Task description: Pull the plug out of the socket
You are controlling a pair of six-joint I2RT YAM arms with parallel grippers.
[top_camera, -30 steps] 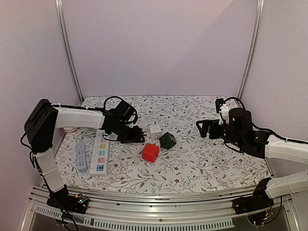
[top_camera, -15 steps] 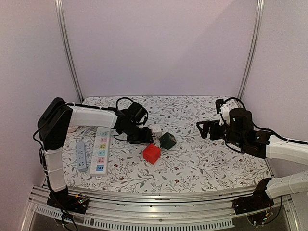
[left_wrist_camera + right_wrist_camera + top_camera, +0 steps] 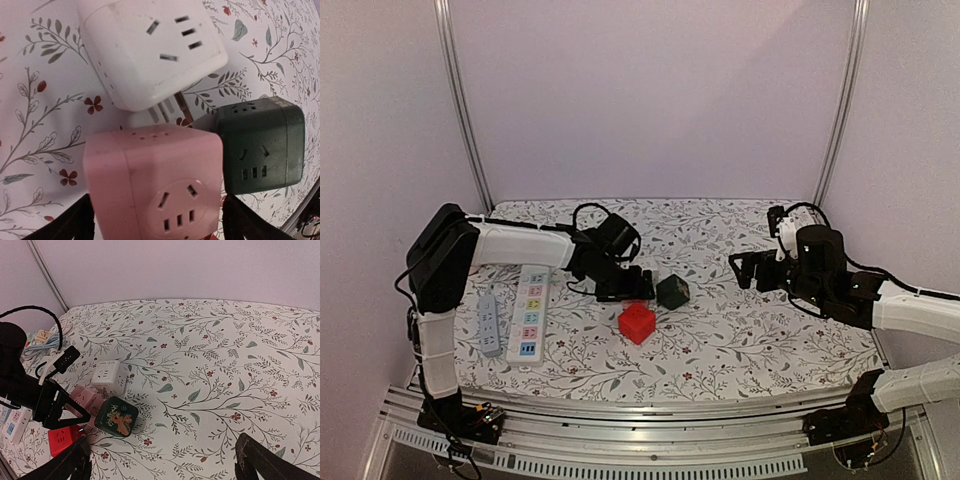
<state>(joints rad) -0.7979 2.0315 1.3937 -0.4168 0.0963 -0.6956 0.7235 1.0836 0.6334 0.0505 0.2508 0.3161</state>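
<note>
The white cube plug (image 3: 150,50) lies on the table (image 3: 30,125) beside the pink cube socket (image 3: 150,170), prongs (image 3: 167,107) showing between; the left tool (image 3: 157,200) straddles that socket — gripping or not, I cannot tell; the right tool (image 3: 165,465) gapes, well away — I would brace the socket and draw the plug straight along its prongs.

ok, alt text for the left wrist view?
A pink cube socket fills the near centre between the black fingers of the left gripper; whether they press it is unclear. Behind it sits a white cube socket with metal prongs at its lower edge, and a dark green cube socket lies right, on floral cloth.
</note>
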